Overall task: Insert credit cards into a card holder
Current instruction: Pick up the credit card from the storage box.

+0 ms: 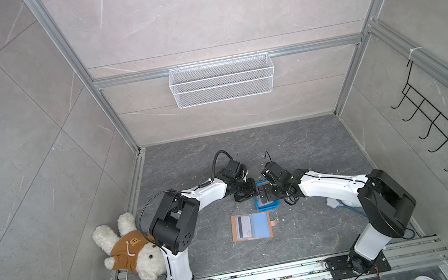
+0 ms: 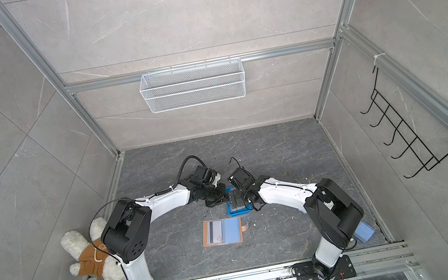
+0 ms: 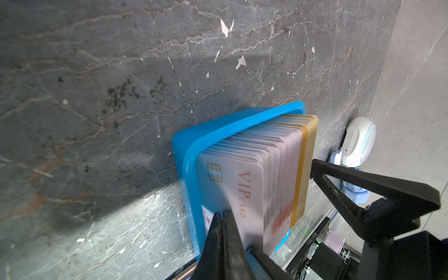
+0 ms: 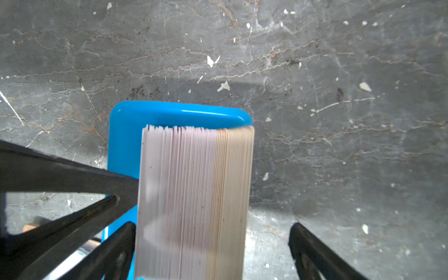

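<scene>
The credit cards (image 3: 242, 184) stand on edge as a thick stack (image 4: 194, 194) in a small blue tray (image 3: 184, 155). My left gripper (image 3: 221, 214) is shut, with nothing between its jaws. Its tips rest against the face of the front card, which is printed VIP CARD. My right gripper (image 4: 211, 230) is open and straddles the stack, one finger on each side. In both top views the two grippers meet over the tray (image 1: 265, 205). The card holder (image 1: 251, 227) lies open and flat nearer the arm bases, with a striped card (image 1: 242, 227) in its left sleeve.
A plush toy (image 1: 133, 250) lies by the left arm's base. A white and blue object (image 3: 358, 143) sits near the right arm. A wire basket (image 1: 221, 80) hangs on the back wall and a black hook rack (image 1: 444, 123) on the right wall.
</scene>
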Action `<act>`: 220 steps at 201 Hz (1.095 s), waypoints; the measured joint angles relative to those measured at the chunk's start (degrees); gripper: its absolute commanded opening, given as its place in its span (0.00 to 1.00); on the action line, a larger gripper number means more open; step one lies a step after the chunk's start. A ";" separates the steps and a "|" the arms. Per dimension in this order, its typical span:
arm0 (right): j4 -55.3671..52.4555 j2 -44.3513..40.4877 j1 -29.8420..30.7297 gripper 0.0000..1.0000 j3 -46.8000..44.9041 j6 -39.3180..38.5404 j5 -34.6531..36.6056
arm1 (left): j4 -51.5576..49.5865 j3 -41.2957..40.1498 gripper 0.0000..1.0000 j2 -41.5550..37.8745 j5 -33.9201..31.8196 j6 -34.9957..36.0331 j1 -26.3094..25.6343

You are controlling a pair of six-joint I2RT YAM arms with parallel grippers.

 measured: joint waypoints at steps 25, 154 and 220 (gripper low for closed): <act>-0.44 -0.76 0.00 0.98 0.00 0.00 0.42 | 0.00 0.00 0.00 0.00 0.00 0.00 -0.04; -0.31 -0.74 0.11 0.97 0.00 -0.66 -3.96 | -0.61 -0.46 0.00 -0.85 -0.70 0.00 -0.35; -0.39 -0.09 0.11 0.97 0.00 -0.59 -2.25 | -0.61 -0.57 0.00 -0.87 -0.68 0.00 -0.37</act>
